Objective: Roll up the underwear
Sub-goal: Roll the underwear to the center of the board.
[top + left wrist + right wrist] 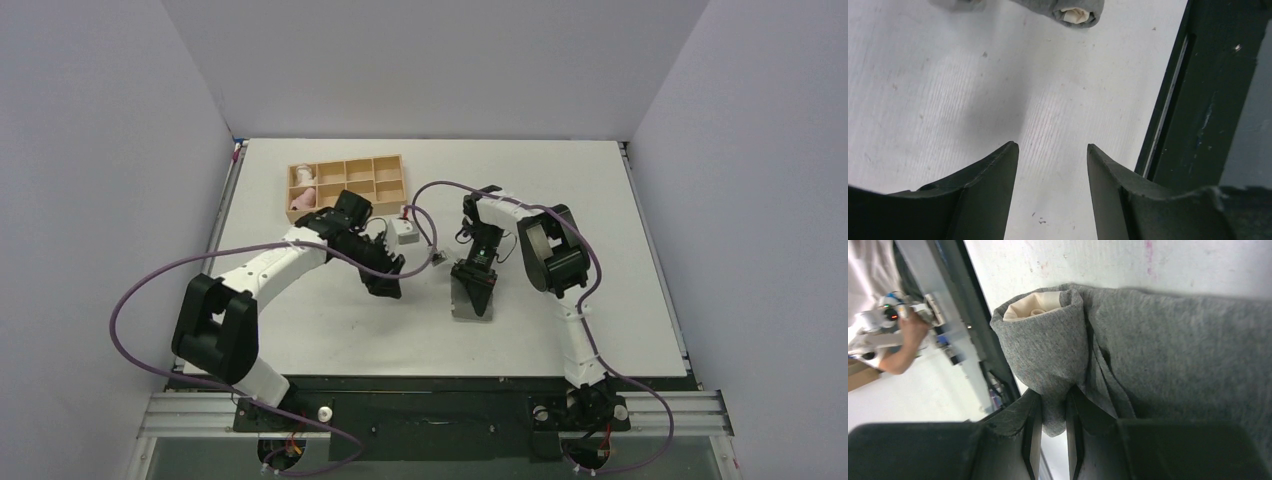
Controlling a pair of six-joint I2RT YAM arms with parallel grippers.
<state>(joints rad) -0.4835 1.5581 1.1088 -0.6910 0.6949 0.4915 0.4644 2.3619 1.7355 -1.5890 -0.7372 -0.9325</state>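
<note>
The underwear (pixel 1173 350) lies on the white surface (pixel 600 200), in its nearer half. From above it is mostly hidden under the right gripper (pixel 1052 396). That arm's own camera shows more: one end is rolled into a tube with pale beige inside, and the jaws are nearly closed, pinching a grey fold. The left gripper (pixel 1053 150) hangs just to the left with its jaws half open and holding nothing. Its camera catches only the roll's end, cut off at the top.

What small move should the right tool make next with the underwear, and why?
Probably the right tool should carry its pinched roll further over the flat fabric. Only one edge of the underwear is rolled, the rest lies flat, and the left tool is open and empty.
</note>
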